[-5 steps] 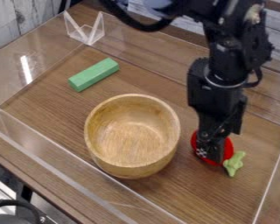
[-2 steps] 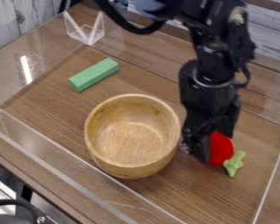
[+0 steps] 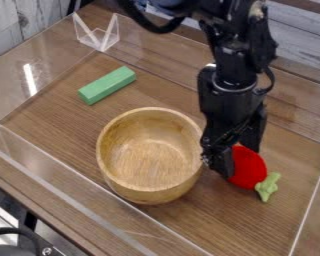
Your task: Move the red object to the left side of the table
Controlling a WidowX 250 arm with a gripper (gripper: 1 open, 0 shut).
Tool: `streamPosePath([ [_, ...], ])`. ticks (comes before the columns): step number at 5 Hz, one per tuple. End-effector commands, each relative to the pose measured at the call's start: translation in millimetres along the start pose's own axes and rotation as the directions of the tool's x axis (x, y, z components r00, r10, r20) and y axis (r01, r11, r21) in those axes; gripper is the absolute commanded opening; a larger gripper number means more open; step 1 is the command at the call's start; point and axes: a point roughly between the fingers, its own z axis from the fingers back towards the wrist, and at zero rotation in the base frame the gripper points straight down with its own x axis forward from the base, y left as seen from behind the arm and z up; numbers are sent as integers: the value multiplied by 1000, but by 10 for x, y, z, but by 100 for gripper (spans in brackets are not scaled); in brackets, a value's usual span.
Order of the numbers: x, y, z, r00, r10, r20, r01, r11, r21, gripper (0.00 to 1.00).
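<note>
red toy fruit [image 3: 246,169]: right of wooden bowl [image 3: 151,153], on the brown table [image 3: 180,214] | black gripper [image 3: 219,160]: over fruit's bowl side, fingers wide | green block [image 3: 108,86]: behind bowl
</note>
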Motion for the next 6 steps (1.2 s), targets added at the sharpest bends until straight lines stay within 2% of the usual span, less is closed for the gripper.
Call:
streamPosePath([
  [1, -84, -68, 15, 1000, -8, -12, 7, 1000, -30, 100],
  [3, -88, -161, -34, 999, -33, -26, 33, 999, -19, 100],
  [5, -237, -174, 54, 998, 57, -22, -58, 998, -26, 100],
  [6, -164, -149, -99, 999, 39, -30, -40, 999, -21, 100],
])
